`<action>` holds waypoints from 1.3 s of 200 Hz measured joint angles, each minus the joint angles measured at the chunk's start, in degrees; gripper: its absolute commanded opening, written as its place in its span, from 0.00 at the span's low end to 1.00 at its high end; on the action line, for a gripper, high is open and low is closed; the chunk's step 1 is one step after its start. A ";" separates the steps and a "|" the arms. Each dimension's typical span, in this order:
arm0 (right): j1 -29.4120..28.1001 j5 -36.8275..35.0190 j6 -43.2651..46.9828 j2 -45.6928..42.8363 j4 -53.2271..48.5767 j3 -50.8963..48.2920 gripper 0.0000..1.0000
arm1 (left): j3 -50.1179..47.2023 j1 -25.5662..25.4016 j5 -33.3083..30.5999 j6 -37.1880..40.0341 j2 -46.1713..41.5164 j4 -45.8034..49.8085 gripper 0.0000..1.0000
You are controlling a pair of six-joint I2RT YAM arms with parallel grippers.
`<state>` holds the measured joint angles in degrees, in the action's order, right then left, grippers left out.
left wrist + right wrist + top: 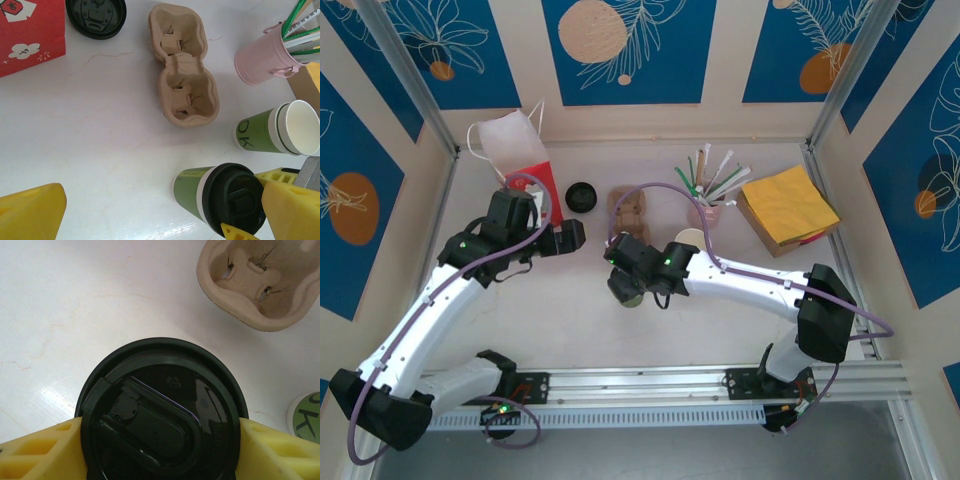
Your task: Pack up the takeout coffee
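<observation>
Right gripper (160,452) held the takeout coffee (160,405), its two yellow fingers (42,452) pressed against opposite sides of the black lid. The right wrist camera looked straight down on that lid and gave its sip flap and moulded ridges in close detail. One end of the cup carrier (255,287) sat at the upper right, and a sliver of the lidless cup (305,417) at the right edge.

From the top camera the takeout coffee (626,296) was little more than a dark round shape under the right gripper (630,285). It sat near the middle of the white table (570,320), just on the near side of the cup carrier (630,212). That view also gave the wider layout. A stack of yellow napkins (788,208) lay at the far right, and a pink bucket (705,212) of straws stood beside it. A red and white paper bag (515,160) stood at the far left, with a loose black lid (582,196) next to it.

The left wrist camera showed the coffee's green side wall (190,192) and the white band under the lid, with the tips of the right gripper's fingers at the lid's edge. It also showed both wells of the cup carrier (182,65) empty, and the white inside of the lidless cup (300,127). Left gripper (162,205) stood wide open with nothing between its fingers (30,215). Whether the coffee rested on the table or hung just above it, I could not tell.
</observation>
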<state>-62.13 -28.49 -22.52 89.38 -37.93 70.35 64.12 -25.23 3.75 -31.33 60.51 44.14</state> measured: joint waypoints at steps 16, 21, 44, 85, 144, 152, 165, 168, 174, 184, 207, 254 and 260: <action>0.00 0.00 0.00 0.00 0.02 0.00 0.69 | 0.00 0.00 0.02 0.00 0.33 0.02 1.00; 0.00 0.02 -0.02 0.00 0.02 0.00 0.69 | -0.02 0.00 0.02 0.00 0.42 0.00 1.00; 0.00 0.04 -0.02 0.00 0.04 0.00 0.71 | 0.00 0.00 0.02 0.00 0.48 0.02 1.00; 0.00 0.17 -0.02 0.09 0.00 0.00 0.76 | 0.00 0.00 0.00 0.00 0.48 0.02 1.00; 0.00 0.15 -0.02 0.09 -0.04 0.00 0.82 | -0.02 0.00 0.02 0.00 0.48 0.00 1.00; 0.00 0.15 -0.02 0.09 -0.07 0.00 0.84 | 0.00 0.00 0.02 0.00 0.48 0.00 1.00; 0.00 0.15 -0.02 0.09 -0.17 0.00 0.84 | 0.00 0.00 0.02 0.00 0.48 0.00 1.00; 0.00 0.15 -0.02 0.09 -0.20 0.00 0.84 | 0.00 0.00 0.02 0.00 0.48 0.00 1.00; 0.00 0.15 -0.04 0.09 -0.28 0.00 0.84 | 0.00 0.00 0.02 0.00 0.48 0.00 1.00; 0.00 0.15 -0.02 0.09 -0.28 0.00 0.85 | 0.00 0.00 0.02 0.00 0.48 0.00 1.00; 0.00 0.11 -0.04 0.09 -0.74 0.11 0.85 | -0.02 0.00 0.04 0.00 0.48 0.00 1.00; 2.27 2.38 -1.81 -1.03 -2.32 2.29 0.83 | -0.09 0.00 0.87 -0.09 0.48 -0.20 1.00; 2.97 3.28 -2.40 -1.49 -2.45 2.40 0.82 | -0.22 0.00 1.29 -0.24 0.48 -0.46 1.00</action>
<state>-59.16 -25.21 -24.93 87.90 -40.38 72.75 63.90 -25.23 5.04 -31.57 60.99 43.68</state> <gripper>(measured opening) 0.839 0.998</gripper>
